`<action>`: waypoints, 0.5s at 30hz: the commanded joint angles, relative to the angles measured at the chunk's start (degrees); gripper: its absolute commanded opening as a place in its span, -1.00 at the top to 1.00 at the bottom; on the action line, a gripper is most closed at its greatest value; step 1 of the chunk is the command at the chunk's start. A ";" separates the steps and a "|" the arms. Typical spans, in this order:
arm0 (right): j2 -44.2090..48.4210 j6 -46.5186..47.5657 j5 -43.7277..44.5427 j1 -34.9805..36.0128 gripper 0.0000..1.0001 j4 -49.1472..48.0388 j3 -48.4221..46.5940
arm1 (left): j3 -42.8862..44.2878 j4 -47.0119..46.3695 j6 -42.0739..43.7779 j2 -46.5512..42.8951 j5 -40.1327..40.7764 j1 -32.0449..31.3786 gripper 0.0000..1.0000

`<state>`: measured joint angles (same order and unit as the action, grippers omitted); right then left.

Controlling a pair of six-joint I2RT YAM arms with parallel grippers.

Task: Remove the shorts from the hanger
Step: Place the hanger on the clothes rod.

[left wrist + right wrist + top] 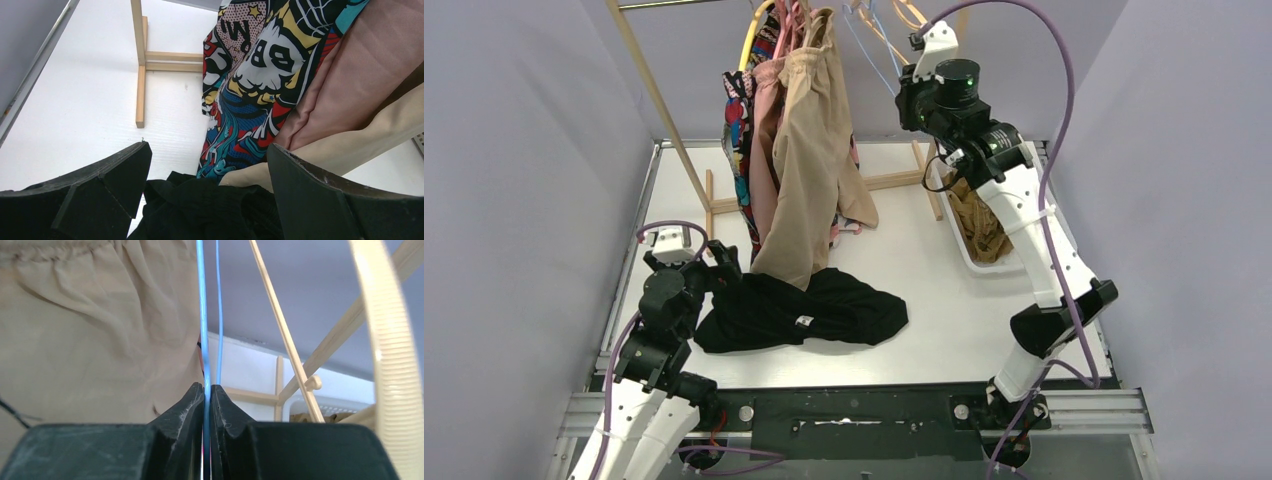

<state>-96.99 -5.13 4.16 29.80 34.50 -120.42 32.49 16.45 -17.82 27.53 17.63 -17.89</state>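
Note:
Black shorts [804, 310] lie crumpled on the white table. My left gripper [714, 265] is open at their left end; in the left wrist view the black fabric [210, 205] lies between and below its spread fingers [210, 165]. Beige shorts [809, 170], pink shorts [767, 130] and comic-print shorts [739, 140] hang from the rack. My right gripper [914, 45] is raised at the rail and shut on a thin blue hanger [202, 315], its jaws [207, 390] pinching the wire beside the beige shorts [90, 330].
A white basket [969, 255] at the back right holds mustard-brown shorts [979, 225]. The wooden rack's legs [140, 70] stand on the table behind the hanging clothes. A cream hanger [385, 350] and other bare hangers hang close to my right gripper.

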 commanded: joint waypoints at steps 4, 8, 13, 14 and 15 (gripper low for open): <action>-0.61 -2.47 -2.93 -0.98 0.61 3.68 -1.95 | 0.65 -3.27 -0.19 -0.38 -1.05 0.50 -0.73; 1.84 -3.09 -2.50 -1.56 0.36 1.80 0.34 | 0.59 -3.34 -0.22 -0.13 -1.18 0.60 -0.73; 6.67 -3.22 -1.93 -1.76 -0.08 -0.42 4.13 | 0.69 -3.37 -0.19 -0.06 -1.36 0.75 -0.73; 8.29 -3.30 -1.93 -1.76 -0.17 -1.30 6.15 | 0.65 -3.35 -0.18 -0.02 -1.32 0.85 -0.73; 10.00 -3.39 -1.84 -1.74 -0.28 -2.65 8.62 | 0.64 -3.36 -0.19 -0.02 -1.42 0.88 -0.73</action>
<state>-94.89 -8.19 2.02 28.47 38.26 -116.09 32.49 16.47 -17.80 27.55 17.23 -17.47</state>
